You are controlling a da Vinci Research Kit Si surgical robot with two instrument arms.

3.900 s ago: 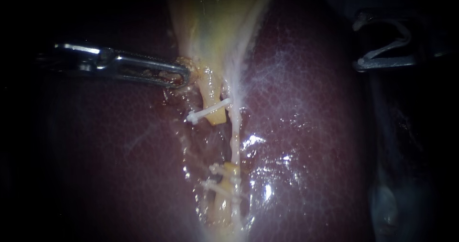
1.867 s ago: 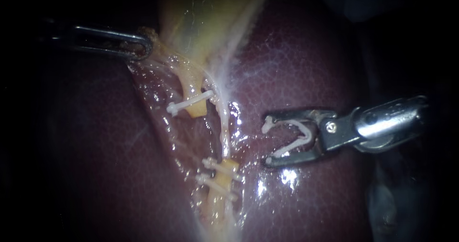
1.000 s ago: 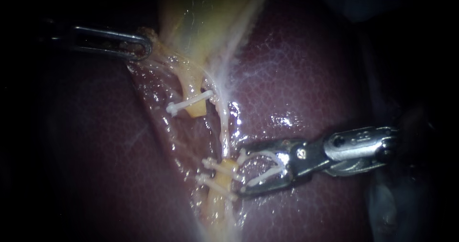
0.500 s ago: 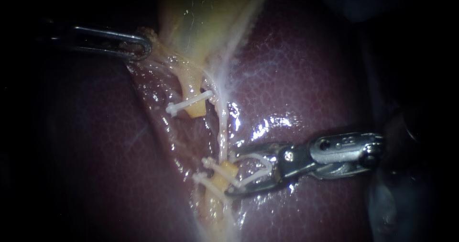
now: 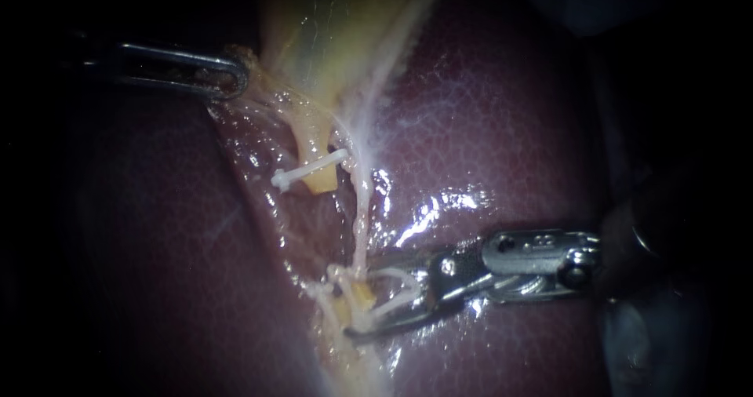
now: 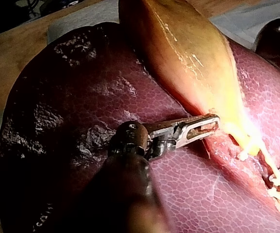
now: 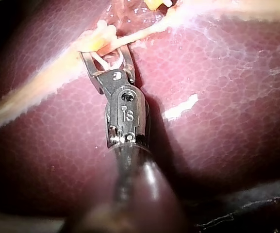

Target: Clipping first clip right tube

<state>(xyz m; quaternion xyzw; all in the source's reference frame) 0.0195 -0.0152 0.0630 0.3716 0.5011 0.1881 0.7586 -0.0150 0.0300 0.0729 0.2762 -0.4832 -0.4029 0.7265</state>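
Observation:
My right instrument (image 5: 359, 296) comes in low from the right, its jaws holding a white clip (image 5: 396, 287) that is still spread. The jaws straddle the thin pale right tube (image 5: 361, 216) just where it meets the yellow stump with earlier clips (image 5: 329, 283). In the right wrist view the same jaws (image 7: 105, 53) sit around the pale strand. My left instrument (image 5: 227, 75) is shut on the edge of the gallbladder (image 5: 337, 36) and holds it up and left; the left wrist view shows these jaws (image 6: 207, 127) on that edge.
Dark red liver (image 5: 510, 130) fills the field around the tubes. Another white clip (image 5: 310, 169) crosses the cut yellow stump higher up. The liver surface under my right instrument is wet and glistening.
My right instrument came down from the upper right with the clip and slid left around the right tube. Its jaws have narrowed a little. My left instrument earlier pulled the gallbladder up-left, then held still.

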